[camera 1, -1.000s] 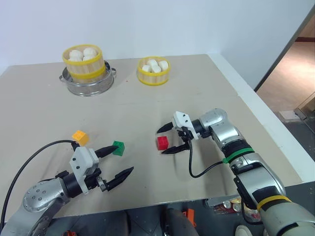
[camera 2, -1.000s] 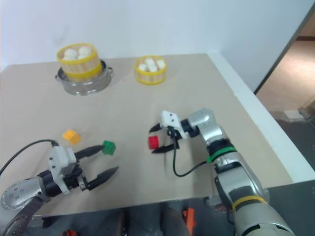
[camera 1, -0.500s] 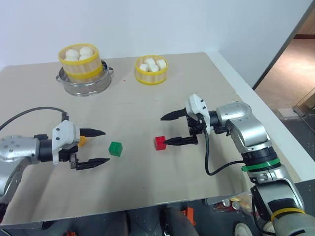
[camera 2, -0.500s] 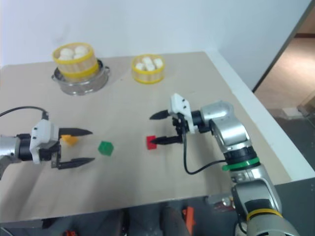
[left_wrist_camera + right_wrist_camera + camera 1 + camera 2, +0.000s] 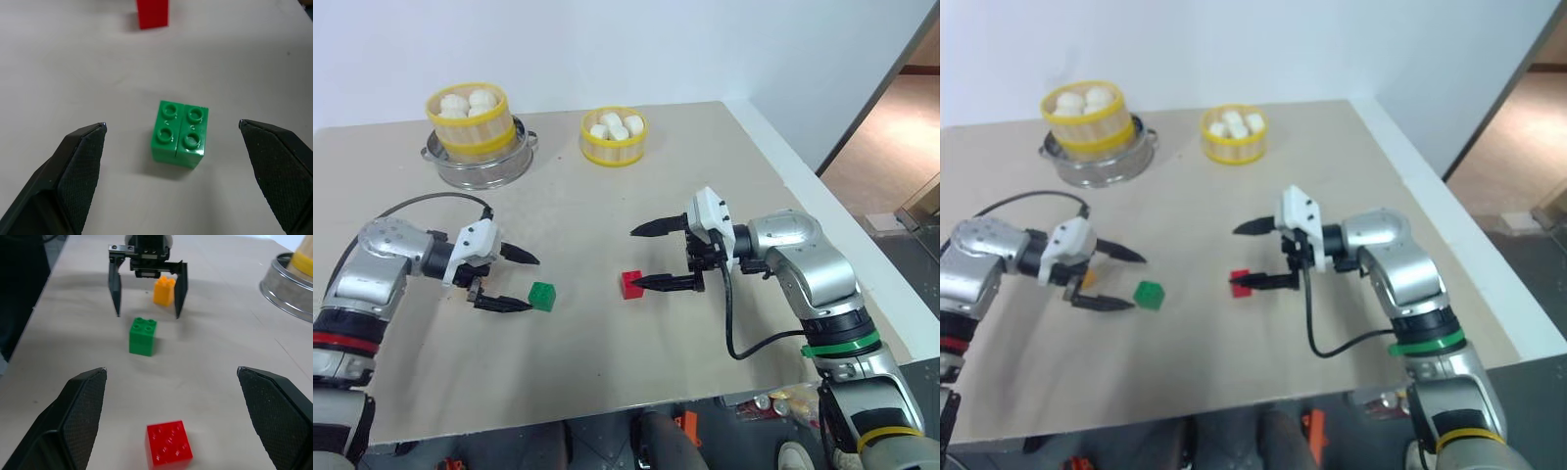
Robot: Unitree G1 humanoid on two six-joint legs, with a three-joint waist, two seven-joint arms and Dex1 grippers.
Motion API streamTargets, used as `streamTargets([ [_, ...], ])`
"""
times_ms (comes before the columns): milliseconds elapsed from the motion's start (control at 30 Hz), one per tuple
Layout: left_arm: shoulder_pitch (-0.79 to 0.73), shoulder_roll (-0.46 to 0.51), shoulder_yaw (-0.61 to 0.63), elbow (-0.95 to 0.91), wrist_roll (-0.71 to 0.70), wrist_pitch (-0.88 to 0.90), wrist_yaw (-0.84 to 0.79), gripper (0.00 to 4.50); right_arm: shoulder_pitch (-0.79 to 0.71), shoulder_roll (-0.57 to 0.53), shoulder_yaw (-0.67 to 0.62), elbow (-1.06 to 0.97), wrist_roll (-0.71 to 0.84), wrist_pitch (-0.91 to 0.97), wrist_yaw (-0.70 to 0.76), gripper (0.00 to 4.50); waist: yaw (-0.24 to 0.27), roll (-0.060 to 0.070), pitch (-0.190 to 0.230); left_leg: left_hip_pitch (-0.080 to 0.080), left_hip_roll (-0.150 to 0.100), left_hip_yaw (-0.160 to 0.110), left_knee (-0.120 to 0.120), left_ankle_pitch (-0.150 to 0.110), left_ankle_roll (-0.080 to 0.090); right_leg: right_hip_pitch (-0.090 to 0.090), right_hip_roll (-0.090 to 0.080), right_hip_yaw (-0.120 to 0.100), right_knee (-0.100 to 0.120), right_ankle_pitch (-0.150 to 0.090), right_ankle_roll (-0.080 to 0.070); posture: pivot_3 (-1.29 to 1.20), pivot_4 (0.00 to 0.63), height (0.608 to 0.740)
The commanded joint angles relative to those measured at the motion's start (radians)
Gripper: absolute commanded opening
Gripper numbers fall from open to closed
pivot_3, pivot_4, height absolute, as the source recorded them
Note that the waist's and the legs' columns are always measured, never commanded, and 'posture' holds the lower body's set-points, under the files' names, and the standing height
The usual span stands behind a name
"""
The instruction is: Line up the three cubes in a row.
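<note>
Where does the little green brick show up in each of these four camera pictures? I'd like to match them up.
Left eye view: green cube, lower left of centre, just off the left gripper.
Right eye view, left of centre.
Left wrist view, centre, between the open fingers.
Right wrist view, upper middle, in front of the left gripper.
Shared landmark: the red cube, to the green cube's right on the table.

No brand, label, number or sign can be read anywhere on the desk [image 5: 607, 362]. The studs on top of the green cube [image 5: 179, 132] carry small raised marks, possibly a letter or a numeral, but they are too faint to make out. The top of the red cube [image 5: 168, 449] shows similar small marks, equally unreadable.
</note>
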Motion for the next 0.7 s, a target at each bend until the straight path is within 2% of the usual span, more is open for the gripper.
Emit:
streamTargets([
  [33,-0.052,0.000,-0.039,0.063,0.016,-0.051,-0.023,4.50,0.007,-0.020,-0.021,-0.054,0.007,-0.009,-0.023,4.43,0.001,0.000,0.000,0.000,0.000,0.000,0.000,0.000,0.000,0.000,0.000,0.000,0.000,0.000,0.000,0.00,0.150,0.740],
  [167,-0.110,-0.023,-0.088,0.130,0.026,-0.096,-0.023,4.50,0.018,-0.031,-0.020,-0.070,0.005,-0.013,-0.041,4.43,0.003,0.000,0.000,0.000,0.000,0.000,0.000,0.000,0.000,0.000,0.000,0.000,0.001,0.000,0.000,0.00,0.150,0.740],
  [300,-0.150,-0.051,-0.126,0.180,0.032,-0.133,-0.023,3.35,0.021,-0.036,-0.019,-0.075,0.003,-0.016,-0.056,4.50,0.003,0.000,0.000,-0.001,0.000,0.000,0.002,0.000,0.000,0.001,0.000,0.001,0.001,0.000,0.001,0.00,0.150,0.740],
  [500,-0.149,-0.027,-0.188,0.173,0.007,-0.145,-0.023,1.32,0.029,-0.042,-0.014,-0.081,0.006,-0.016,-0.062,4.50,0.002,0.000,0.000,-0.001,0.000,-0.001,0.002,0.000,0.000,0.000,0.001,0.001,0.001,0.000,0.001,0.00,0.150,0.740],
  [700,-0.137,-0.019,-0.188,0.146,-0.005,-0.142,-0.023,1.27,0.022,-0.045,-0.011,-0.069,0.002,-0.025,-0.058,4.50,0.002,0.000,0.000,-0.001,0.000,-0.001,0.002,0.000,0.000,0.000,0.001,0.002,0.001,0.001,0.001,0.00,0.150,0.740],
])
